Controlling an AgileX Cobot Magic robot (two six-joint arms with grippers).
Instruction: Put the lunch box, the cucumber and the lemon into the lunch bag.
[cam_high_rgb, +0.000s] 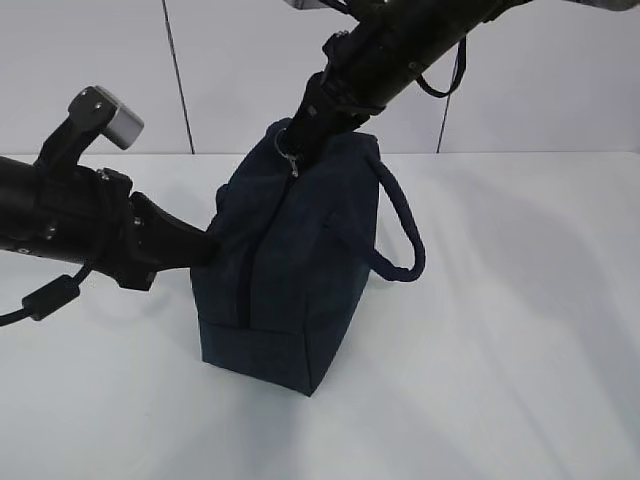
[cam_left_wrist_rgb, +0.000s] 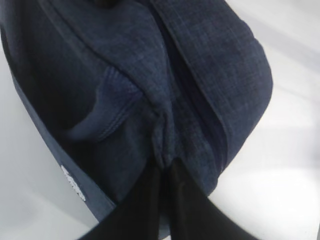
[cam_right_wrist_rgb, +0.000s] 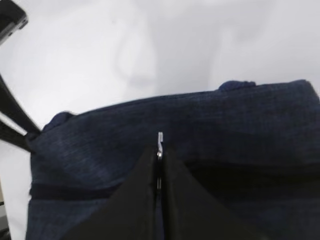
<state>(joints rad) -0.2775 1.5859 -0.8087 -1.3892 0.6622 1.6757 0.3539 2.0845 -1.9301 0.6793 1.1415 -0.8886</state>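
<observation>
The dark navy lunch bag (cam_high_rgb: 290, 270) stands upright on the white table with its zipper closed down the near end. My left gripper (cam_high_rgb: 205, 245) is shut on a pinch of the lunch bag's fabric (cam_left_wrist_rgb: 162, 150) at its left side. My right gripper (cam_high_rgb: 293, 152) comes down from above and is shut on the metal zipper pull (cam_right_wrist_rgb: 160, 142) at the top of the lunch bag (cam_right_wrist_rgb: 200, 150). The lunch box, the cucumber and the lemon are out of view.
The bag's rope loop handle (cam_high_rgb: 400, 235) hangs out to the right. A white logo patch (cam_left_wrist_rgb: 72, 182) shows on the bag's lower side. White table (cam_high_rgb: 520, 330) lies all around, with a pale wall behind.
</observation>
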